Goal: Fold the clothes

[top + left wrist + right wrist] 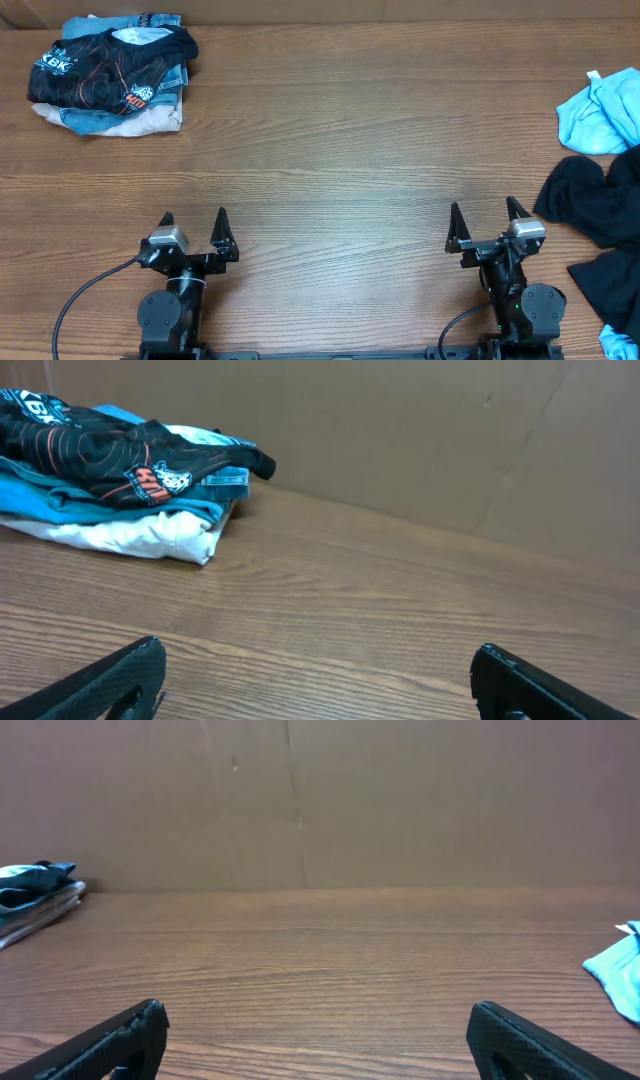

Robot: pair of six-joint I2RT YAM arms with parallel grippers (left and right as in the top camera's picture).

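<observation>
A stack of folded clothes point(110, 75), with a black printed shirt on top of blue and white ones, lies at the far left; it also shows in the left wrist view point(120, 470) and at the left edge of the right wrist view point(35, 895). An unfolded light blue garment point(600, 110) and a crumpled black garment point(600, 215) lie at the right edge. The blue one shows in the right wrist view point(620, 970). My left gripper point(193, 221) point(318, 660) and right gripper point(487, 213) point(318, 1020) are both open and empty near the front edge.
The wooden table point(340, 150) runs between the stack and the loose pile. A brown cardboard wall point(330, 800) stands along the far edge. A black cable point(85, 290) trails from the left gripper.
</observation>
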